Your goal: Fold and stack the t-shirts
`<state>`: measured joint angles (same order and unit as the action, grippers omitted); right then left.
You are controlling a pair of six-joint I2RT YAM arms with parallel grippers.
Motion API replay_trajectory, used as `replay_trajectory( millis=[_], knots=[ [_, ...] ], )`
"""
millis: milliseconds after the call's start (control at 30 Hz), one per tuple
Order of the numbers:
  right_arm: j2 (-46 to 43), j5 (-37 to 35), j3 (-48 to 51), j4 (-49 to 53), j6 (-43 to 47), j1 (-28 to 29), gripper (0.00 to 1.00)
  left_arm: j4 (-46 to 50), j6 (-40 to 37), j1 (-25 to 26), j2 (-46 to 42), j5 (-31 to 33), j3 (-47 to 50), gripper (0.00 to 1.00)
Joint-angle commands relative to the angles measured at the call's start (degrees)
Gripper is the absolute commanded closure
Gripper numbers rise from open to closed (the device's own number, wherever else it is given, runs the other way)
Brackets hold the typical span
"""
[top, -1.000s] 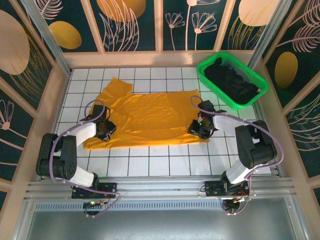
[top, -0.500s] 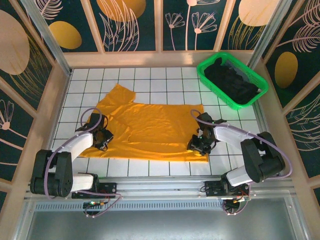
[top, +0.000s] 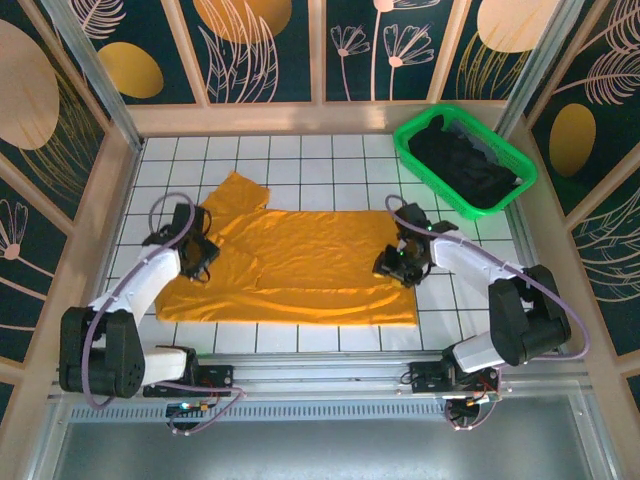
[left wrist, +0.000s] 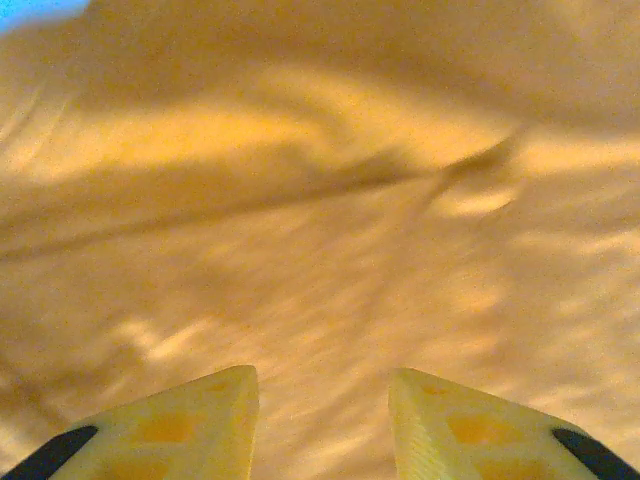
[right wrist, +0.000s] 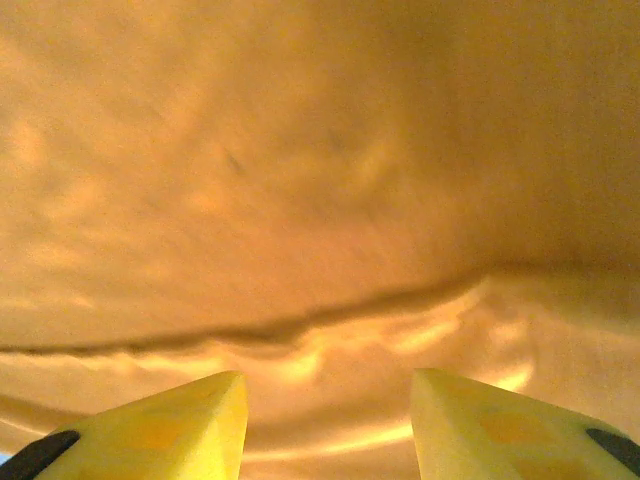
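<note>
Comparing with a second ago, we find the orange-yellow t-shirt (top: 300, 270) drawn nearer to the arm bases. Its near hem now lies closer to the front of the table (top: 300, 160), and its far edge has come forward with it. It is still spread flat on the white grid, one sleeve pointing to the far left.

The left gripper (top: 193, 255) has moved back and outward since half a second ago. Its arm is still bent at the elbow, much as it was earlier. It sits over the shirt's left edge. The right gripper (top: 398, 268) has shifted a little farther from the bases and sits over the right edge.

Left wrist view: left gripper (left wrist: 322, 425) has its jaws spread, with nothing between the yellow fingers (left wrist: 190, 425). Blurred cloth with a long crease lies just ahead.

Right wrist view: right gripper (right wrist: 328, 425) likewise has its jaws parted, fingers (right wrist: 480, 425) clear of any pinch. A raised fold of cloth runs across in front of them.

Around: a green basket (top: 407, 150) stands in the far right corner, apart from the orange shirt. It holds the black t-shirts (top: 460, 165) in a heap.

In the way: both arms and their looping purple cables (top: 165, 210) lie over the side edges of the shirt. Low wrinkles ripple across its middle and near the left arm
</note>
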<state>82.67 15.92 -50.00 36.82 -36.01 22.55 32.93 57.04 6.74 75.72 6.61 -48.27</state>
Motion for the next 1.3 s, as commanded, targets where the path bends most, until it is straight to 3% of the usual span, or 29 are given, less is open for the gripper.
replay_trajectory(
  millis=[0,133,233,400,600,1067,1267],
  knots=[
    [1.4,-4.0,-5.0,-4.8,2.0,-2.5,0.53,-1.7,-2.6,-0.1,7.9,4.3,-10.6,0.59],
    [6.0,-3.4,-9.9,-13.8,4.0,-3.7,0.52,-4.9,-9.0,-0.3,22.8,6.6,-25.4,0.62],
    [10.8,-0.3,-15.4,-18.2,5.6,-3.9,0.51,-6.8,-14.4,-0.8,34.7,3.8,-37.0,0.61],
    [18.4,0.0,-26.0,-16.5,7.8,-3.9,0.5,-3.9,-22.1,-1.0,51.8,3.9,-59.2,0.59],
    [21.0,1.6,-29.4,-15.2,7.8,-5.4,0.5,-0.4,-28.5,-1.0,66.5,9.1,-77.2,0.59],
    [21.6,3.3,-29.5,-15.9,5.8,-6.1,0.5,-2.1,-32.7,1.7,71.2,9.9,-73.7,0.5],
    [21.7,3.3,-29.3,-16.0,5.5,-6.1,0.5,4.2,-31.0,2.2,75.1,12.6,-78.1,0.53]
  ],
)
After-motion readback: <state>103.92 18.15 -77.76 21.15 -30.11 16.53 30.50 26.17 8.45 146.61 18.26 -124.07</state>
